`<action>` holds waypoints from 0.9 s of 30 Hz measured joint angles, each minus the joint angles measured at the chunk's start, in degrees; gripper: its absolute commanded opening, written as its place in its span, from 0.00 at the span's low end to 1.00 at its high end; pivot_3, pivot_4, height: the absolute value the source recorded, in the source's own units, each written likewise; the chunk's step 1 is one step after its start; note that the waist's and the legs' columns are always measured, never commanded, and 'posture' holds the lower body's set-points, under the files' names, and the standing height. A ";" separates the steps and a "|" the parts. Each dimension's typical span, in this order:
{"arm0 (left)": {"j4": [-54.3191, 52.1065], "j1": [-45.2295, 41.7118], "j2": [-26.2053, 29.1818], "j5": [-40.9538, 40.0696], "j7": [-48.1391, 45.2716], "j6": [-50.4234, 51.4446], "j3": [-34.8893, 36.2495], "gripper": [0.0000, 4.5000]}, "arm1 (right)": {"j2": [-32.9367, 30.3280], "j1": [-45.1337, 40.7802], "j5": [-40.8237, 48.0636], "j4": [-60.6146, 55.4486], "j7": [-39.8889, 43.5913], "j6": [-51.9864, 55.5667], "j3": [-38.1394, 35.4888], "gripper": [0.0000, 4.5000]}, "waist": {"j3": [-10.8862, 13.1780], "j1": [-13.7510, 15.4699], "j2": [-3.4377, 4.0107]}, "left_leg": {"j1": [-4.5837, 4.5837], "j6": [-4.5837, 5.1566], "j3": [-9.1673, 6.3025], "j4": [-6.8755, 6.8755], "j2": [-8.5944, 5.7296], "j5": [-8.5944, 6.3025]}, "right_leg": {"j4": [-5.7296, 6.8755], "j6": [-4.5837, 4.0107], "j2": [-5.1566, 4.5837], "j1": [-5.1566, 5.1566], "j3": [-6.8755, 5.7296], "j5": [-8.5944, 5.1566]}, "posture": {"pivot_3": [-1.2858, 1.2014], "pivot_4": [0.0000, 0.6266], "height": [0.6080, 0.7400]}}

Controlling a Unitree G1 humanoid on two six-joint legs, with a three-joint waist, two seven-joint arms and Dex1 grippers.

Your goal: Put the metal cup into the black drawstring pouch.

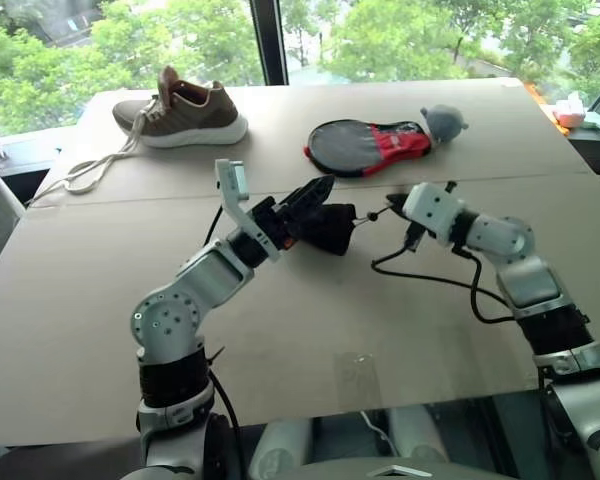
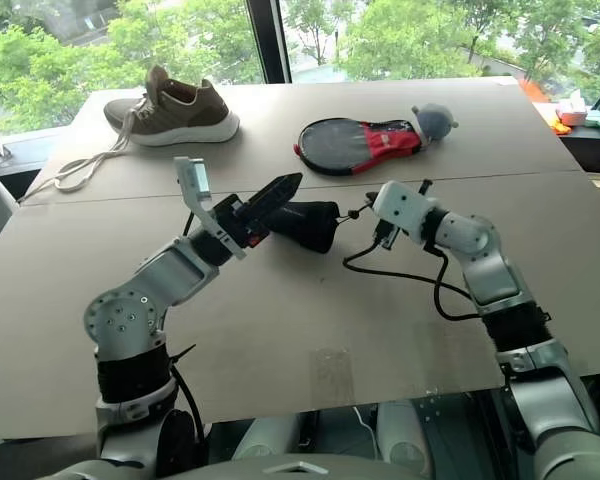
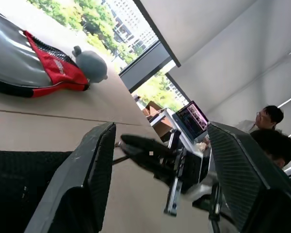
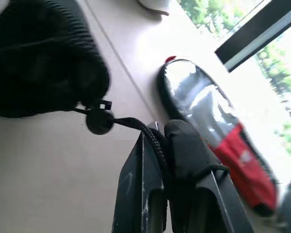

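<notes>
Bench (image 1: 310, 330): a broad tan surface set before large windows, with green trees seen outside.
Black drawstring pouch (image 2: 305, 224): seen at the middle of the bench, between the two grippers, bunched and rounded; whether it rests on the bench or is lifted clear cannot be told.
Cord (image 4: 136, 125): drawn taut from the pouch mouth, through a small round toggle (image 4: 99, 121), to the right gripper.
Metal cup: no cup is made out on the bench; whether it sits inside the pouch cannot be told.
Right gripper (image 4: 165, 145): jaws closed together, with the cord pinched between them; it is held roughly level, pointing toward the pouch from the robot's right.
Left gripper (image 2: 270, 205): jaws parted, as seen in the left wrist view, where a wide gap lies between the two fingers (image 3: 94, 165); it is placed at the left side of the pouch, with black fabric lying against one finger. Whether the pouch is actually gripped cannot be told.
Shoe (image 1: 185, 108): a brown trainer with a white sole, set at the far left of the bench, its long pale laces (image 1: 85, 170) trailing toward the left edge.
Black-and-red case (image 1: 365, 145): paddle-shaped, lying flat at the far middle of the bench, well apart from the pouch.
Grey soft toy (image 1: 442, 122): placed touching the case's narrow end.
Person (image 3: 266, 119): seen in the left wrist view, seated in the background near a laptop (image 3: 191, 119).
</notes>
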 measured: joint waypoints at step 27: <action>14.62 -20.52 4.55 28.45 -30.46 -20.06 -13.73 0.63 | 4.06 -20.43 -12.10 3.35 -8.41 -14.73 2.31 0.00 | 0.06 -0.27 -0.04 | -0.16 0.00 0.02 -0.15 0.01 0.00 | -0.09 -0.02 0.00 -0.23 0.01 0.01 | 0.52 0.24 0.97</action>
